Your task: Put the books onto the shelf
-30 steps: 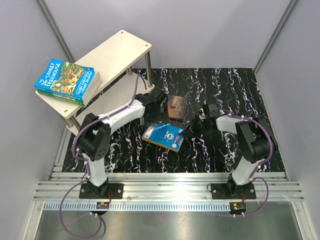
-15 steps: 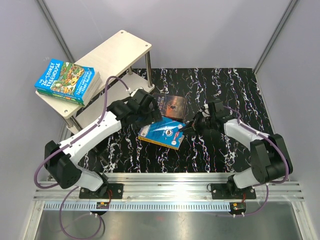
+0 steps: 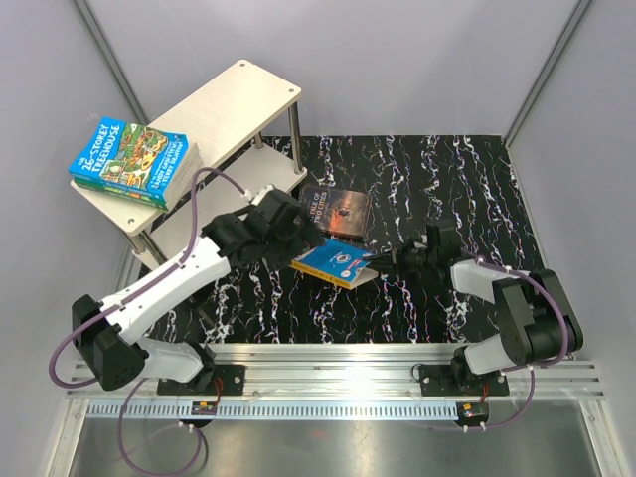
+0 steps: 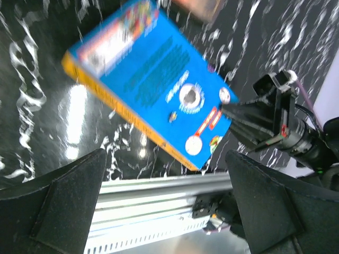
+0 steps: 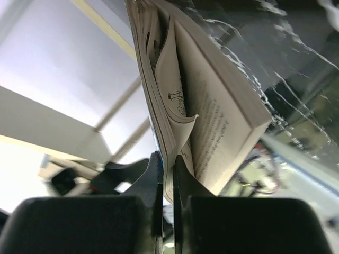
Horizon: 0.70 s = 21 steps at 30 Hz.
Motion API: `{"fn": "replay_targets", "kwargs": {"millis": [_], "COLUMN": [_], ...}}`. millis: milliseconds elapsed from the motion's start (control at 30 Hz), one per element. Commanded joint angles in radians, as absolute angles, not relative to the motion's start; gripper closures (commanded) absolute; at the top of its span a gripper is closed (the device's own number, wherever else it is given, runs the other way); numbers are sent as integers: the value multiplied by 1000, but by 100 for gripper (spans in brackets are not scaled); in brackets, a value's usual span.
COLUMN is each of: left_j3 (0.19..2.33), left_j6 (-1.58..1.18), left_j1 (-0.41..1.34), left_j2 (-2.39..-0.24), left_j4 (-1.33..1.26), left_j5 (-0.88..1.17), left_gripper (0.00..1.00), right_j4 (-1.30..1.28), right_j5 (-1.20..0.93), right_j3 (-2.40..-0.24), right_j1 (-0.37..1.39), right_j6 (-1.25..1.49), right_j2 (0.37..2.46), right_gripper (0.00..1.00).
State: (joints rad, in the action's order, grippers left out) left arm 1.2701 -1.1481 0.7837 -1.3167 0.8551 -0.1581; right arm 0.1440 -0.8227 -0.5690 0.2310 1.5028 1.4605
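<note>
Marbled table, blue book — long axis left-right

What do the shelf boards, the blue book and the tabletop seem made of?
Shelf boards: pale wood or laminate, matte, even light tone. Blue book: glossy card cover, paper pages fanning open. Tabletop: glossy black, white marble-like veins; likely printed, unclear.

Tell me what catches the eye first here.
The blue book at mid-table, its right edge pinched by the shut right gripper, a few pages splaying. The left gripper hangs wide open beside it on the left. Treehouse books sit stacked on the upper board of the shelf, far left.
</note>
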Motion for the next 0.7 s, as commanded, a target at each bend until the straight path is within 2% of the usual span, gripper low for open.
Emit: {"fn": "replay_targets", "kwargs": {"millis": [0, 367, 533, 667], "left_j3": [1213, 1094, 1118, 1228], "left_j6": [-1258, -1400, -1471, -1470], "left_j1": [847, 893, 897, 896], "left_j2": [-1344, -1503, -1520, -1561], "left_j4": [752, 586, 601, 664], "left_j5": [-126, -106, -230, -301], "left_gripper": [1, 1, 1, 1], "right_j4": [619, 854, 877, 894], "right_j5": [-858, -813, -828, -822], "right_j3": [-450, -341, -279, -229], "right_j1": [233, 233, 244, 248], "right_j6": [1950, 2109, 2143, 2186], "right_j2": [1440, 1347, 1284, 1226], "right_gripper": [100, 100, 100, 100]}}
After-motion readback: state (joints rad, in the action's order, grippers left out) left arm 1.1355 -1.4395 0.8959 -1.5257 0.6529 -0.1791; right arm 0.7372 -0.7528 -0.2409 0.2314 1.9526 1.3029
